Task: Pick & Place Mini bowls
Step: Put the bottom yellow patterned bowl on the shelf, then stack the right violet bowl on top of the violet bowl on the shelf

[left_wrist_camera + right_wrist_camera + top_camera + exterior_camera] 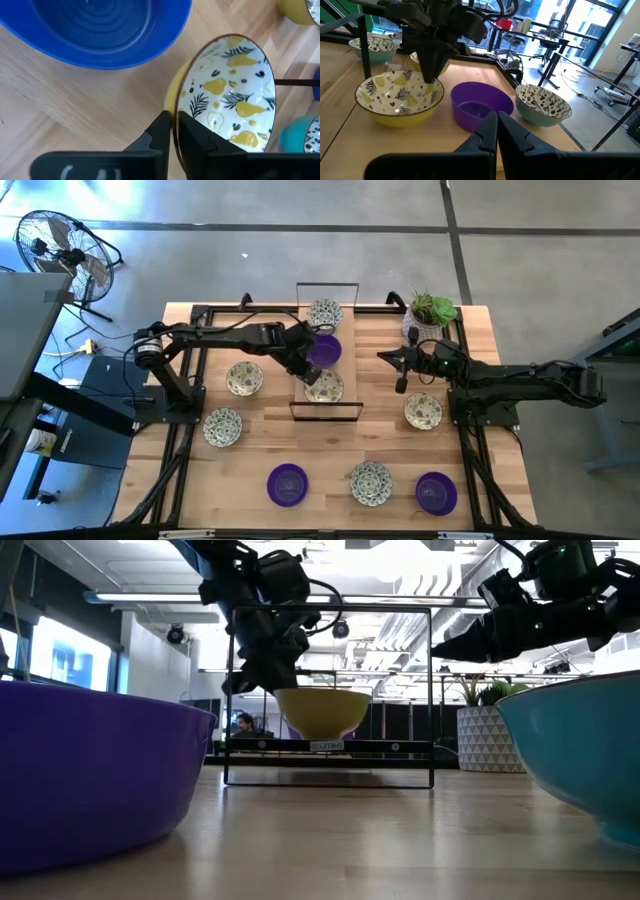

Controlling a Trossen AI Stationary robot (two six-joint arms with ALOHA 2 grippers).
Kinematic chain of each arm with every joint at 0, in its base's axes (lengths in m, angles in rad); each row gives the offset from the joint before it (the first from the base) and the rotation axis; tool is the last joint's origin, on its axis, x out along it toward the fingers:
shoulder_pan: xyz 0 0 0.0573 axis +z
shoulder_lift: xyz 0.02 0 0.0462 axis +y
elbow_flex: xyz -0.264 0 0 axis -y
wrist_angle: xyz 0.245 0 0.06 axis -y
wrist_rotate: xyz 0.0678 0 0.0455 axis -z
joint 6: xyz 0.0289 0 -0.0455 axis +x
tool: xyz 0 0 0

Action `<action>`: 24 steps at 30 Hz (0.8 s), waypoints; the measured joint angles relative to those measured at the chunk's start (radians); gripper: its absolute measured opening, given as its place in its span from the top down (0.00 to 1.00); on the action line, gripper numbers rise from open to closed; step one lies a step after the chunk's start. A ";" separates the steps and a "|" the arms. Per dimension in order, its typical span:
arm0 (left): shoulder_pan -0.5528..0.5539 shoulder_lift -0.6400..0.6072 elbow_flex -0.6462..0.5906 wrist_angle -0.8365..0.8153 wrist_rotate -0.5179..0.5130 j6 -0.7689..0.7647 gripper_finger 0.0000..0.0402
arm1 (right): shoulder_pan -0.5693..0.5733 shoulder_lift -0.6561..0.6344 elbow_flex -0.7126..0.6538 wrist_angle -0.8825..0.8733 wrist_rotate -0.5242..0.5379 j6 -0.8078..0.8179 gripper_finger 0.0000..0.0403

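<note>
A mini bowl, yellow outside with a leaf-and-pear pattern inside, stands on a raised wooden shelf in the middle within a black wire frame. My left gripper is slightly open around its rim, reaching in from the left. Beyond it stand a purple mini bowl and a speckled mini bowl. My right gripper is shut, hangs right of the frame and points level at the purple bowl, touching nothing. My left gripper has the patterned bowl's rim on the bowl's left side, with one finger inside the bowl and one outside. The fingers slant down from above and from the table's left. The bowl sits upright with its base on the shelf.
More mini bowls lie around: patterned ones and purple ones near the front edge. A white pot with a green plant stands at the back right. Free wood lies in front of the frame.
</note>
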State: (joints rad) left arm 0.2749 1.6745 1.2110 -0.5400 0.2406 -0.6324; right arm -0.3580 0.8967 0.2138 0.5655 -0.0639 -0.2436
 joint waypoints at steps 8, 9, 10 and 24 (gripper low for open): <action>0.000 0.000 0.000 -0.019 0.050 -0.004 0.83 | 0.000 0.000 0.000 0.000 0.000 0.000 1.00; 0.000 0.000 0.000 -0.019 0.056 -0.004 0.82 | 0.000 0.000 0.000 0.000 0.000 0.000 1.00; 0.000 0.000 0.000 -0.019 0.061 -0.004 0.82 | 0.000 0.000 0.000 0.000 0.000 0.000 1.00; 0.001 -0.001 0.019 -0.086 0.042 0.041 0.70 | 0.000 0.000 0.000 0.000 0.000 0.000 1.00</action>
State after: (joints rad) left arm 0.2759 1.6733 1.2300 -0.6258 0.2822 -0.5911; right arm -0.3580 0.8967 0.2138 0.5652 -0.0643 -0.2436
